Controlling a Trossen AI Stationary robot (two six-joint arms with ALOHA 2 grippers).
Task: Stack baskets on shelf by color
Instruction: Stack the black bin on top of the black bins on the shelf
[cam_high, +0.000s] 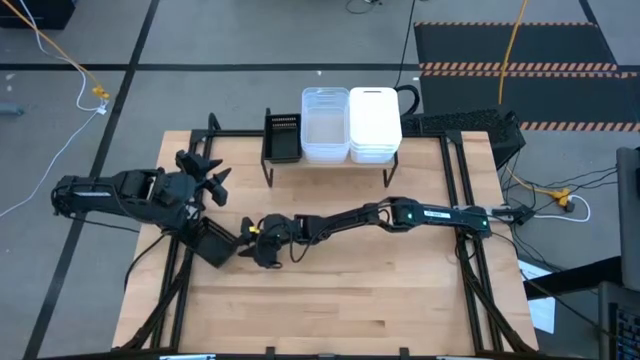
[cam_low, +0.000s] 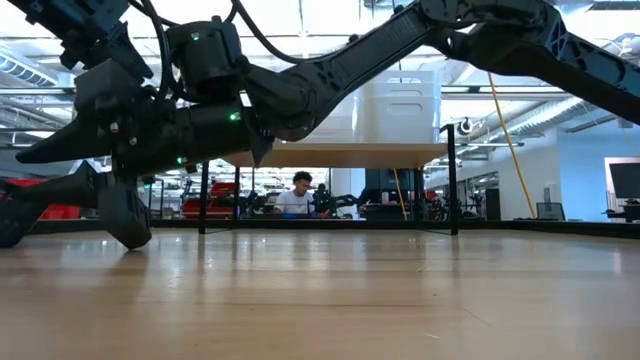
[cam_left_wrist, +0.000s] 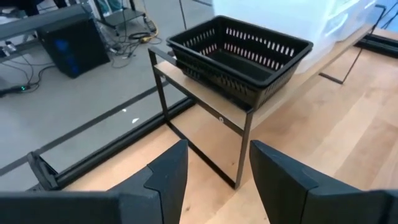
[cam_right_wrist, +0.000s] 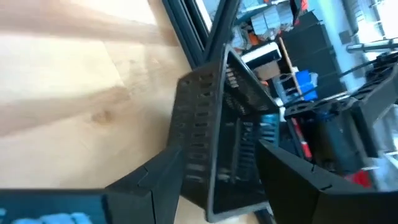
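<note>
Right pincer (cam_high: 262, 243) reaching for a black basket (cam_high: 212, 243) near the bench's (cam_high: 350, 300) left edge.
Basket upright, one wall between the fingers. Left pincer (cam_high: 207, 172) released, hovering near the left edge, facing the shelf (cam_left_wrist: 214, 102). On the shelf at the far edge: black basket (cam_high: 282, 136), clear stack (cam_high: 324, 125), white stack (cam_high: 375, 124).

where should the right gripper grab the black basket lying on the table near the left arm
Probably by a long mesh side wall. The black basket stands upright on the tabletop, its rim and slotted wall turned toward the right gripper, whose fingers already straddle that wall. Pinching across the thin wall just below the rim, coming in from the right arm's side, looks surest. The left gripper is open, facing the shelf.
</note>
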